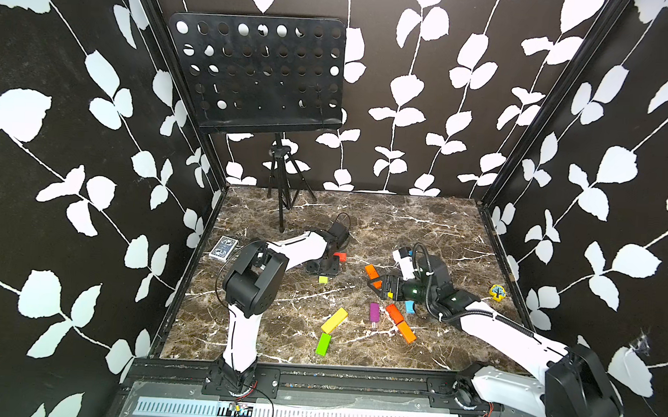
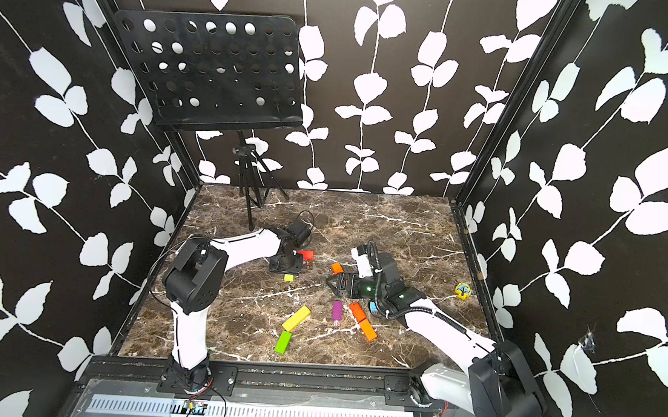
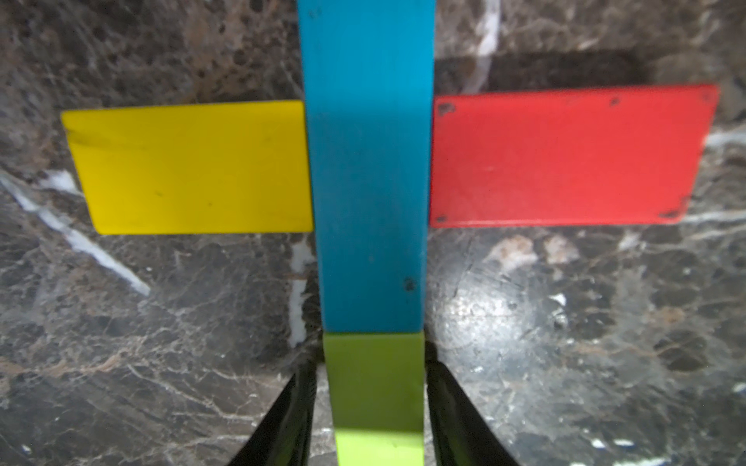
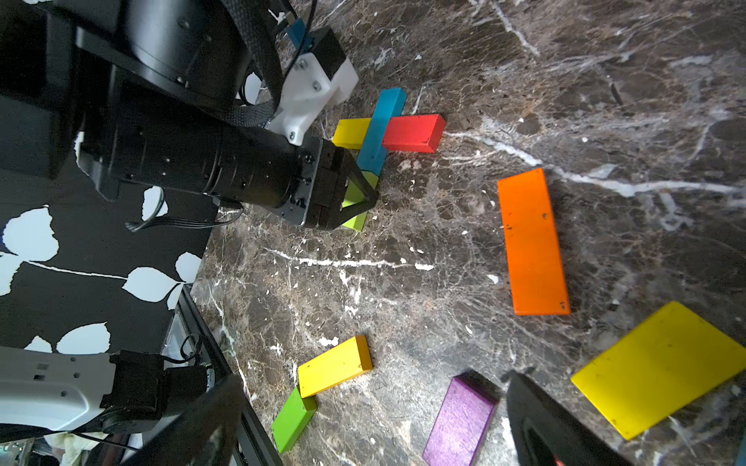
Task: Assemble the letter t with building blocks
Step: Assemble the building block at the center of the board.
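- Brown marble table, black leaf-print walls, music stand far left.
- L gripper straddles lime block; gripping or not, can't tell.
- Mid-left: cyan bar w/ yellow block, red block touching its sides.
- R gripper jaws wide.

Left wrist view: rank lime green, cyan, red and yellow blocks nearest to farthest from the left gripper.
1. lime green block, between the jaws of the left gripper.
2. cyan block, butting its far end.
3. red block and yellow block, flanking it: too close to call.
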`<state>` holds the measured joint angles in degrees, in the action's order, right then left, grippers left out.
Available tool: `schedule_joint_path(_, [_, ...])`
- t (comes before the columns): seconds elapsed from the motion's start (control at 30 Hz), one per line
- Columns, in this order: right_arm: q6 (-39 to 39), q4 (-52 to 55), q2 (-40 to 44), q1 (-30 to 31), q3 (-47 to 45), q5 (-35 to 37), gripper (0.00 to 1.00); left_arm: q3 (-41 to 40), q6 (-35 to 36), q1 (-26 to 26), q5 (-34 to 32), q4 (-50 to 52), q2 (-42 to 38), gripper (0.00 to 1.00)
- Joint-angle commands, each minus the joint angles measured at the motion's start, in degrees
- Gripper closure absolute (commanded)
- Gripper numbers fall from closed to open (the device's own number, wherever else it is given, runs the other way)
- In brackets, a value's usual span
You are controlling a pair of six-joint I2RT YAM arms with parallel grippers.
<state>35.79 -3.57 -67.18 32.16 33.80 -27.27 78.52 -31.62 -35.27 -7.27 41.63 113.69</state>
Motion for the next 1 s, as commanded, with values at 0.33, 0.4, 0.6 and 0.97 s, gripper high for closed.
schedule_joint_path(0.33, [0.1,-0.7,2.2,-0.4,-1.8,-0.1,0.01,-1.6,1.9,0.6,0.3,0.9,0.9,0.48])
schedule_joint_path(0.4, [0.2,-1.0,2.4,-0.4,-2.0,-0.3,0.01,-2.0,1.9,0.7,0.5,0.5,0.2,0.47])
schedule_joint_path(0.6, [0.3,-1.0,3.1,-0.5,-2.5,-0.4,0.01,-4.0,2.8,0.5,1.4,-1.5,-2.9,0.46])
schedule_joint_path(0.97, [1.3,-0.9,6.9,-0.4,-4.6,-0.1,0.01,-11.3,5.7,-0.1,3.8,-8.8,-15.8,0.16])
